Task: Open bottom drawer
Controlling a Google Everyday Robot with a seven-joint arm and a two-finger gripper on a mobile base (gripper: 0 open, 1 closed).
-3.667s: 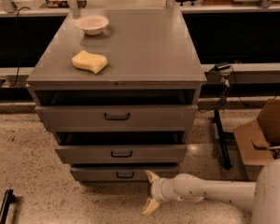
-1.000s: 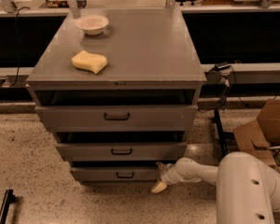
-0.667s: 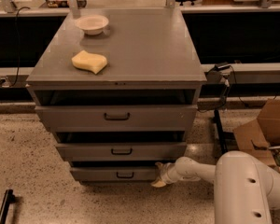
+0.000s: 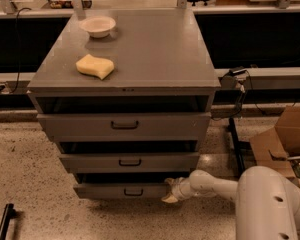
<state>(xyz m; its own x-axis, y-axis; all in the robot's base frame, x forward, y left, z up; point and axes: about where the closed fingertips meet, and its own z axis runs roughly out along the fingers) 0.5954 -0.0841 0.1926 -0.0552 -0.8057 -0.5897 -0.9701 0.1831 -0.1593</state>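
A grey metal cabinet [image 4: 125,84] has three drawers. The bottom drawer [image 4: 105,190] has the slimmest front, with a small dark bar handle [image 4: 133,192] at its centre, and stands a little way out like the two above. My gripper [image 4: 170,190] is on a white arm that comes in from the lower right. It is at the right end of the bottom drawer's front, touching or nearly touching it, to the right of the handle.
A white bowl [image 4: 98,25] and a yellow sponge [image 4: 95,66] lie on the cabinet top. A cardboard box [image 4: 285,139] and a dark stand leg [image 4: 236,144] are on the speckled floor to the right. A black object [image 4: 4,221] lies at the lower left.
The gripper has moved from in front of the cabinet up to the bottom drawer's right end. The drawer front has moved out slightly.
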